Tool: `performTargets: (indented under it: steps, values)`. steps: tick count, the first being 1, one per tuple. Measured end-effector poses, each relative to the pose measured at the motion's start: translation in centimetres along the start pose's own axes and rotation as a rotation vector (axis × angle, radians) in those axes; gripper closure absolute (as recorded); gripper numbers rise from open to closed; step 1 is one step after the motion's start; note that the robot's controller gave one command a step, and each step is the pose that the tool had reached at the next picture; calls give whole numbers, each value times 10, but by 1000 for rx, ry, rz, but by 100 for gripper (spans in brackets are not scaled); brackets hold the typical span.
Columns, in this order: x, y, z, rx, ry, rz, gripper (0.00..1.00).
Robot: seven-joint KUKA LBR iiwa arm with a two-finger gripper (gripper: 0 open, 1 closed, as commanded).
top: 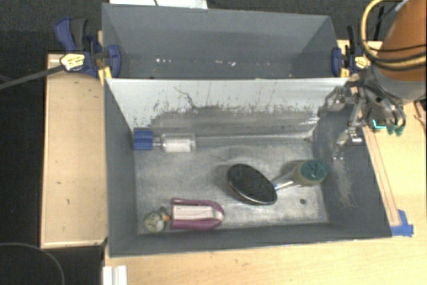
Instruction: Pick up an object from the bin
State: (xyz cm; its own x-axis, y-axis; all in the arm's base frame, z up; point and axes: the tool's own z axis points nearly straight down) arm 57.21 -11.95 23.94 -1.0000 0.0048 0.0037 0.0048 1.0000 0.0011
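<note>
Scuffed grey metal bin (pixel 220 107), matte black oval disc (pixel 251 184) sits mid-floor. Touching the disc's right edge: silvery stem w/ a round greenish knob (pixel 311 172), the closest thing to the gripper (pixel 352 123), which hangs up-right of the disc by the right wall. Can't tell if it's open or shut, nothing visible in it. Clear blue-capped vial (pixel 163 141) back-left, purple pouch (pixel 195 213) front-left, bare floor btw.

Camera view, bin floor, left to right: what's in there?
Blue-capped bottle → black oval disc → green-topped piece → gripper. The purple pack by the near wall overlaps the bottle's span, so it is left unranked.
</note>
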Motion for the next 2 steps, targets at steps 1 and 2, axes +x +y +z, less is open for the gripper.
performTargets:
  steps: [1,2]
  values:
    - [60,-9,105,-1,4,-5,0]
    - [39,-13,167,2,-9,-152,0]
